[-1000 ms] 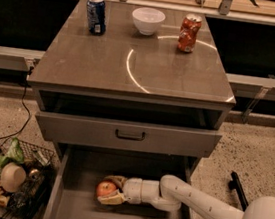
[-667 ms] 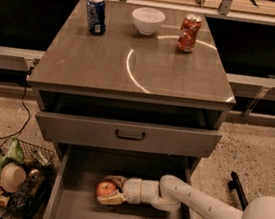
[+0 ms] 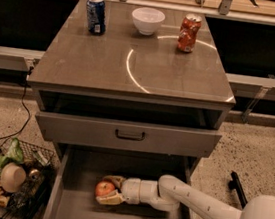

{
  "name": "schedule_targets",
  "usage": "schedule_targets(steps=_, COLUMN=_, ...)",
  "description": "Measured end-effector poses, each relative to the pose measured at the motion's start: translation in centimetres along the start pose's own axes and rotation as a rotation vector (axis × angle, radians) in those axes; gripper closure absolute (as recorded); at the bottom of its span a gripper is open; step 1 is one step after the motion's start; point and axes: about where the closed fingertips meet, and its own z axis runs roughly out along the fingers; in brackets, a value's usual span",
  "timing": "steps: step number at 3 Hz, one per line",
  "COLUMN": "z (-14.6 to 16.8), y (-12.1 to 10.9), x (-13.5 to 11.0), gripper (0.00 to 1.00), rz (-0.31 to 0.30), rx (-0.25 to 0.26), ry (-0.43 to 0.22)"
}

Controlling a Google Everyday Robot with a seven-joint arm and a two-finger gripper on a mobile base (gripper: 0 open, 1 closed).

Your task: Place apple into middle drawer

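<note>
The apple (image 3: 105, 188) lies low inside the open middle drawer (image 3: 113, 218), left of centre. The pincer (image 3: 103, 190) comes in from the right and is opening around it, one finger above and one below. Against a second ago only the pincer has changed, opening: apple and the white arm (image 3: 190, 203) keep the same place and pose. That suggests the carry is finished and letting go is the step in hand. I cannot tell whether the apple already rests on the drawer floor or hangs just above it.

The drawer's left wall (image 3: 55, 191) is near the apple, with a strip of bare floor between them, and more bare floor runs toward the front. On a flat floor a round apple may roll once freed, though the low walls should keep it in.

The grey drawer front (image 3: 74, 128) with its dark handle (image 3: 130, 135) stands above and behind, so headroom is tighter toward the back. The arm reaches in over the drawer's right side, and backing out along that line looks like the freest way.

A wire basket (image 3: 7, 180) sits on the ground just beside the drawer's left. Up on the counter (image 3: 133, 65), the blue soda can (image 3: 95, 14), white bowl (image 3: 147, 20) and red-orange soda can (image 3: 189, 33) are well apart from the work.
</note>
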Motion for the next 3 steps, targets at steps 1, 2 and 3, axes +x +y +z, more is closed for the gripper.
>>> schedule_targets(steps=1, z=0.15, y=0.09, x=-0.03, gripper=0.05, rz=0.000, rx=-0.003, ry=-0.001)
schedule_targets(steps=2, z=0.29, y=0.17, x=-0.05, gripper=0.00, rz=0.000, rx=-0.006, ry=-0.002)
schedule_targets(steps=3, z=0.29, y=0.17, x=-0.06, gripper=0.00, rz=0.000, rx=-0.006, ry=-0.002)
